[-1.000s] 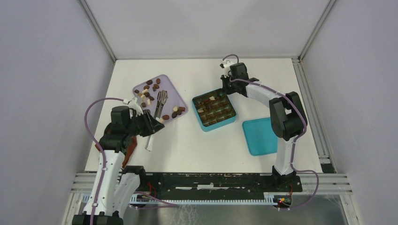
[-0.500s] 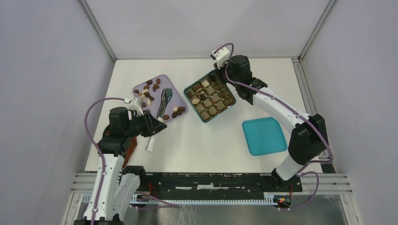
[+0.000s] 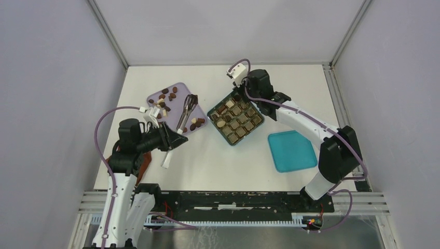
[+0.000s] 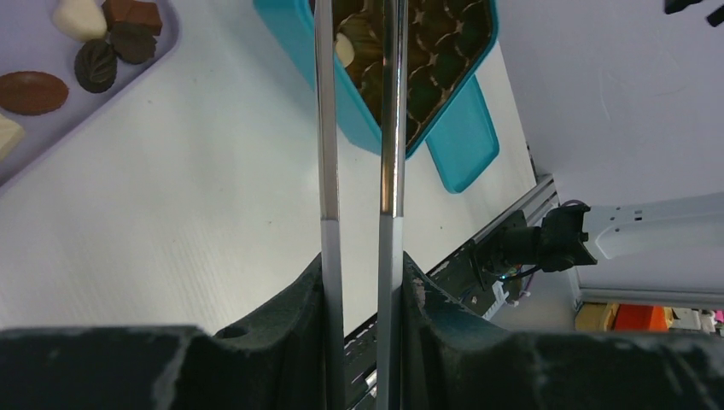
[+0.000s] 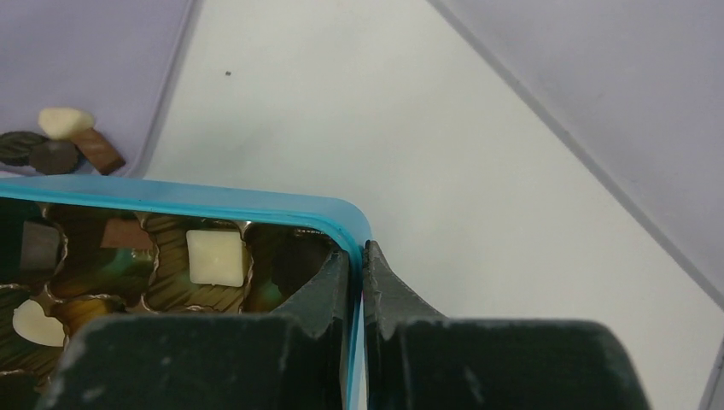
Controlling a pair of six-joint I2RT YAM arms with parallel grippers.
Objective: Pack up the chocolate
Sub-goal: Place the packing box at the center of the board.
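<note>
Holds box (image 5: pixel 171 190) turned cornerwise beside tray (image 3: pixel 181 91), not square-on as a second ago; points tongs (image 3: pixel 185 111) nearer the box than then. With right gripper (image 5: pixel 360 265), pinches box wall at a corner, one finger inside, one outside: plain from right wrist, hidden under the wrist from above. With left gripper (image 4: pixel 363 273), clamps tongs, both arms between the fingers in left wrist view. Shows chocolate (image 3: pixel 165 96) loose on tray and in some box cells from above; only a few cells from right wrist. Shows lid (image 3: pixel 292 150) right of box, not from right wrist.
</note>
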